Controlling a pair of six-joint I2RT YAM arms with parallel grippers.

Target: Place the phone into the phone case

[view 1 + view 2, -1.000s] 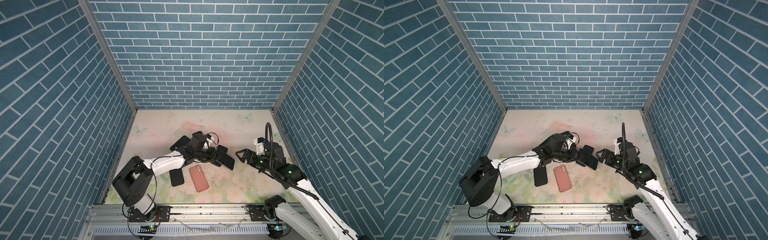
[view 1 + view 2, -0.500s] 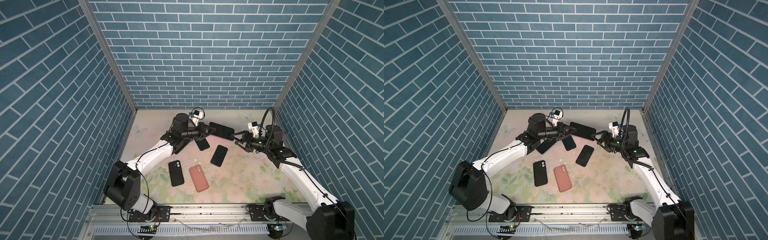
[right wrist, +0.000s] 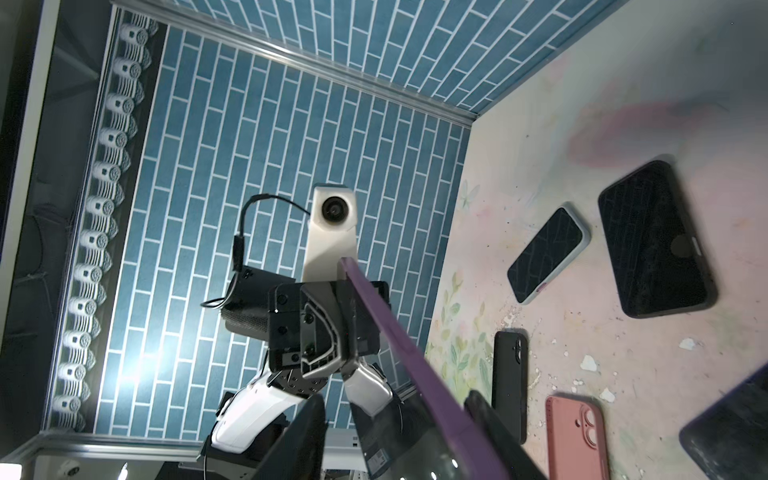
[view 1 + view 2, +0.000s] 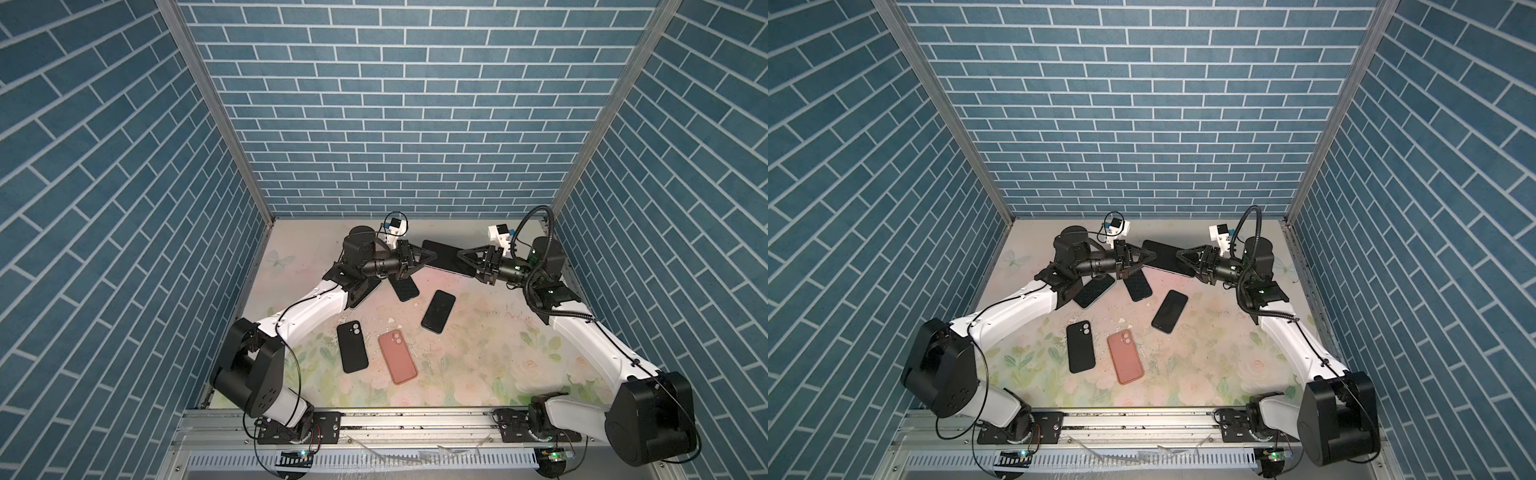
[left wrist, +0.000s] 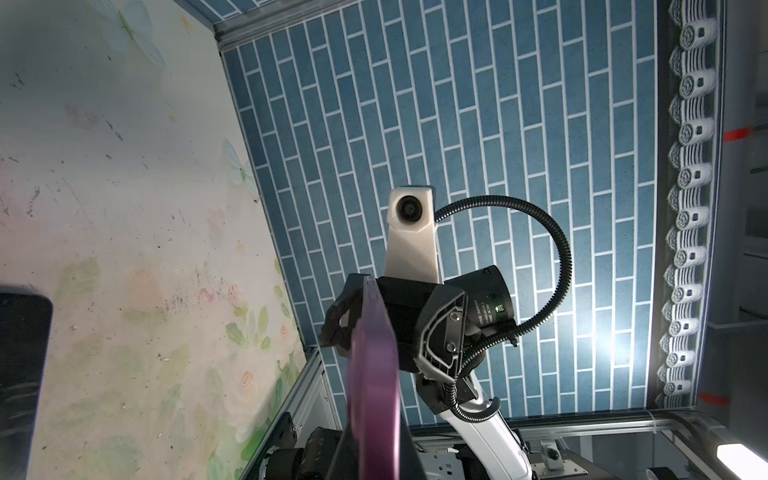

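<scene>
Blue brick walls [image 4: 395,124] enclose a floral tabletop [image 4: 478,357]. The flat dark phone with a purple edge [image 4: 445,254] hangs above it, upper middle in both top views. My left gripper [image 4: 430,258] pinches one end; my right gripper [image 4: 461,255] straddles the other, jaws apart. A handover, I judge: my right must clamp squarely before my left lets go.

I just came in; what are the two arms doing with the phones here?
The left gripper holds a purple-edged phone in the air over the back of the table, jaws shut on one end. The right gripper has its jaws around the other end, not yet clamped. A black case and a pink case lie flat nearer the front.
</scene>
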